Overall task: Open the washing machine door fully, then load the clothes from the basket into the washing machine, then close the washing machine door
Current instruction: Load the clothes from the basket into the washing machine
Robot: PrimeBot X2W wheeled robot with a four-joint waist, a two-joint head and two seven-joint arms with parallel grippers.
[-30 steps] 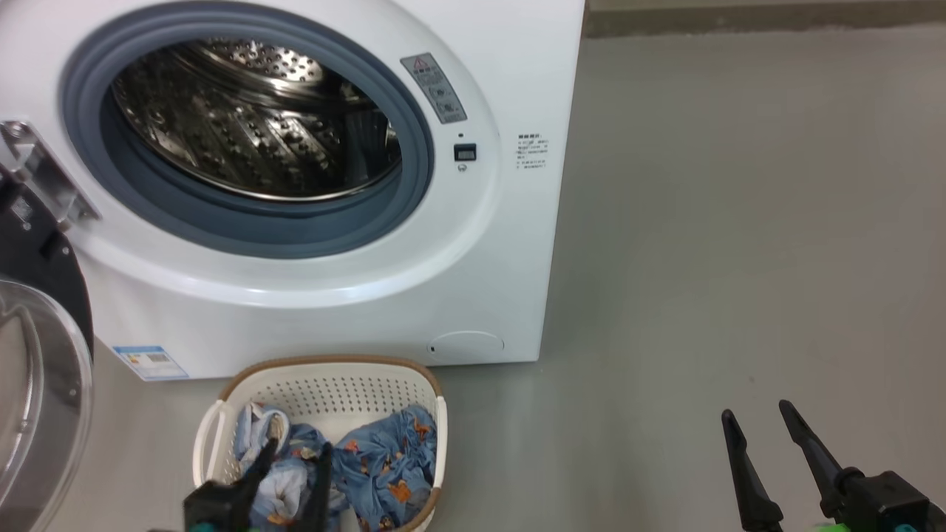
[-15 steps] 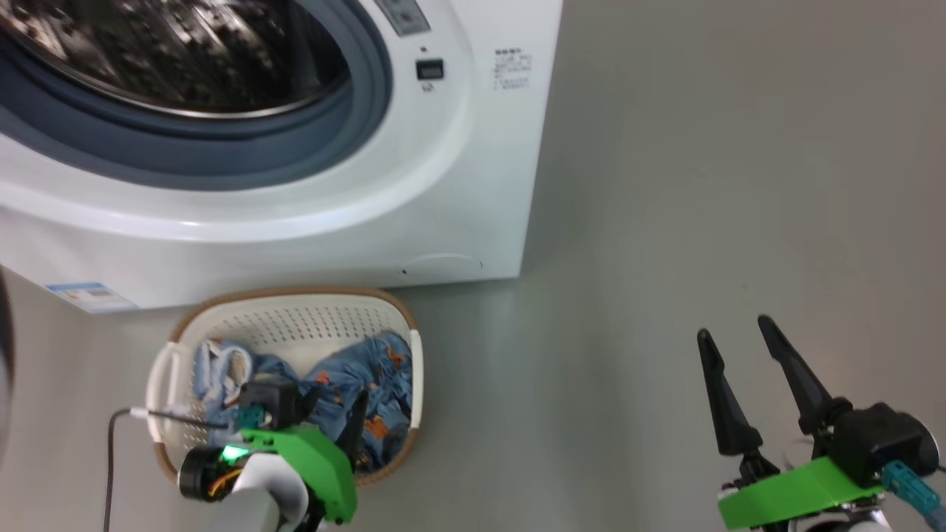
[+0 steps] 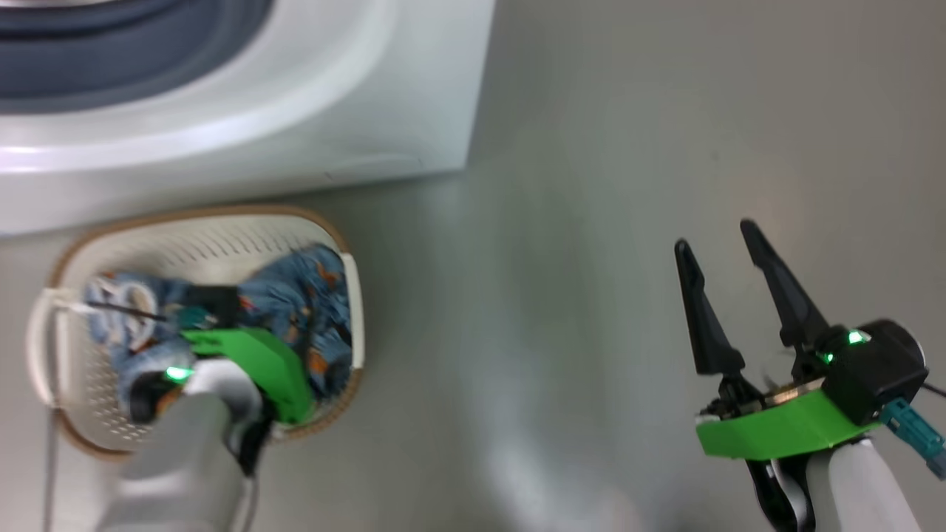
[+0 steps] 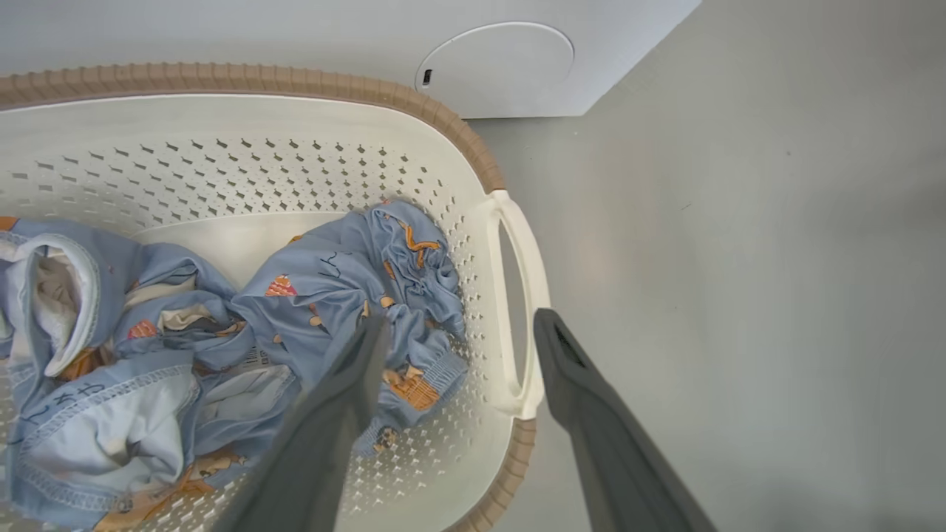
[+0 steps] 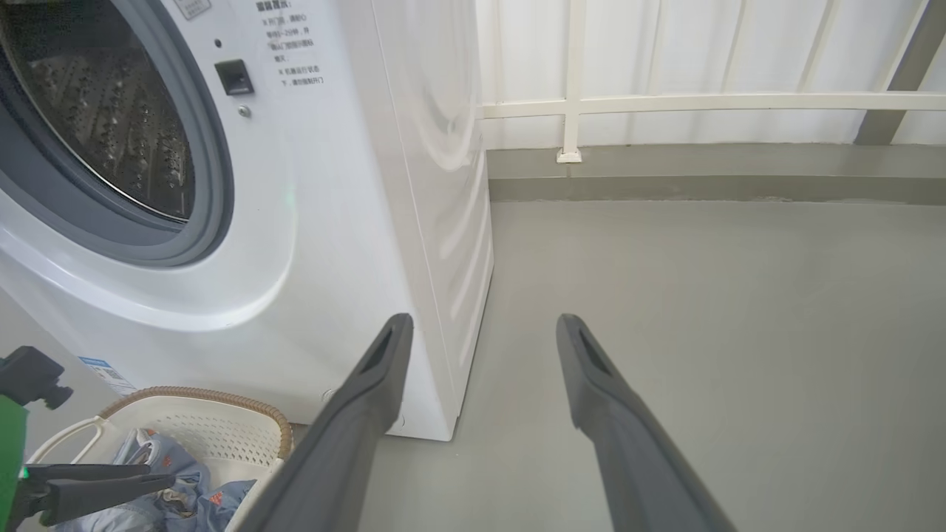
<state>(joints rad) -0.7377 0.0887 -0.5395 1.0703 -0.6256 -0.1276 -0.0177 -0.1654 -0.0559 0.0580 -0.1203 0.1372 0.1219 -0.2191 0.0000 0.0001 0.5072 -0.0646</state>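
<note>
Clothes (image 4: pixel 325 295) of light blue cloth, printed with small orange figures and showing some white lining, lay crumpled in the basket (image 4: pixel 259 170). The basket was a cream perforated tub with a brown woven-look rim, and it stood on the grey floor (image 3: pixel 591 222) just before the lower front of the washing machine (image 5: pixel 332 185). The left pincer (image 4: pixel 462 323) hung over the end of the basket nearer the robot's right, its two dark fingers spread wide apart and gripping nothing. In the left wrist view one finger lay over the blue fabric inside, while the other stood outside the white side handle (image 4: pixel 517 288), above the floor, so the pair straddled the basket's wall. Whether the inner finger touched the cloth could not be told. The right pincer (image 3: pixel 715 236) was well off to the right over bare floor, its fingers likewise wide apart and empty. In its own wrist view they pointed past the machine's right front corner. There the perforated steel drum (image 5: pixel 111 125) showed open to view within the blue-grey gasket (image 5: pixel 214 185), and a white railing (image 5: pixel 665 103) ran along the far edge of the floor.
</note>
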